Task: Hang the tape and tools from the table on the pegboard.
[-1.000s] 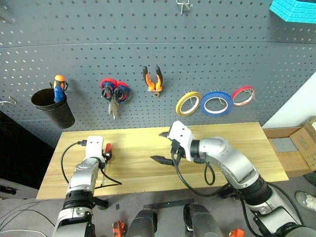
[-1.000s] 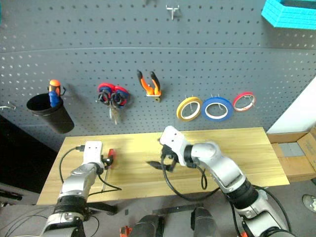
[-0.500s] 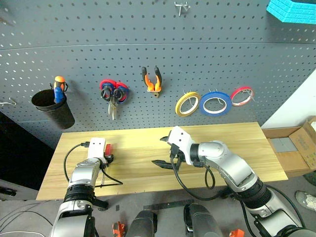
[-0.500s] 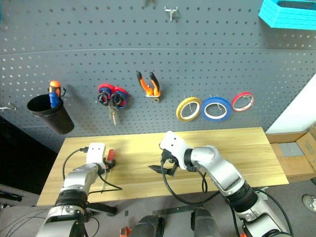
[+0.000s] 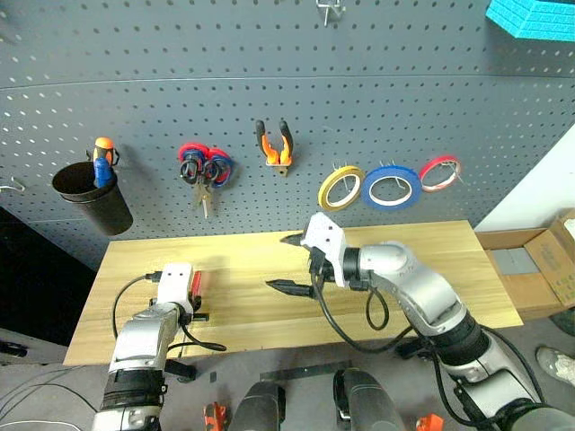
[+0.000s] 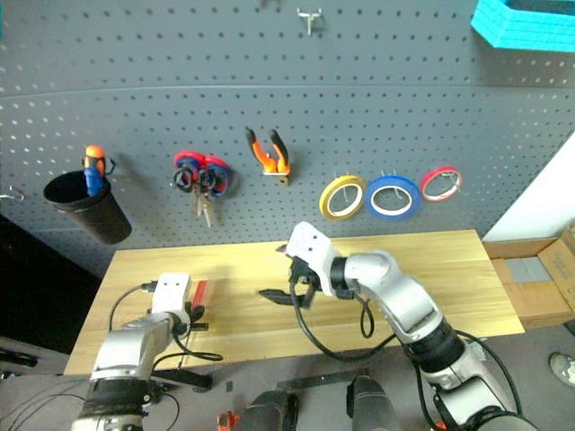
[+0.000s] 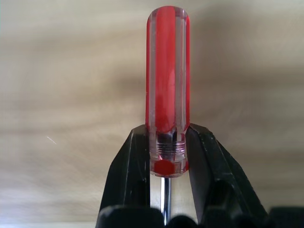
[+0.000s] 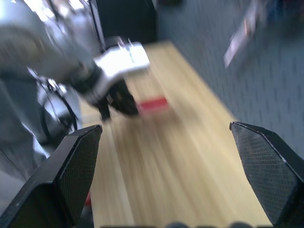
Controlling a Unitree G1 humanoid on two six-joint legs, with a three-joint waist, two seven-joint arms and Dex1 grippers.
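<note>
Left gripper (image 7: 166, 142) is clamped on the red-handled screwdriver (image 7: 167, 99), over the table (image 5: 431, 260) at about 8 o'clock. Right gripper (image 5: 289, 262) hangs spread wide and empty mid-table, with the pegboard (image 5: 359, 117) up at 12.

We are noting a dark grey pegboard (image 5: 269, 81) dotted with a regular grid of small pale holes, above a light wooden table (image 5: 431, 269) showing plank grain. We are seeing the screwdriver (image 7: 167, 118) with a clear handle striped red. Hanging are a yellow tape (image 5: 342, 188), a blue roll (image 5: 392, 187), a thin red roll (image 5: 441, 173), orange-and-black pliers (image 5: 274, 144), red-and-blue scissors (image 5: 205, 167) and a black cup (image 5: 92, 197). A turquoise ribbed object (image 5: 535, 18) is sitting at the upper corner.
</note>
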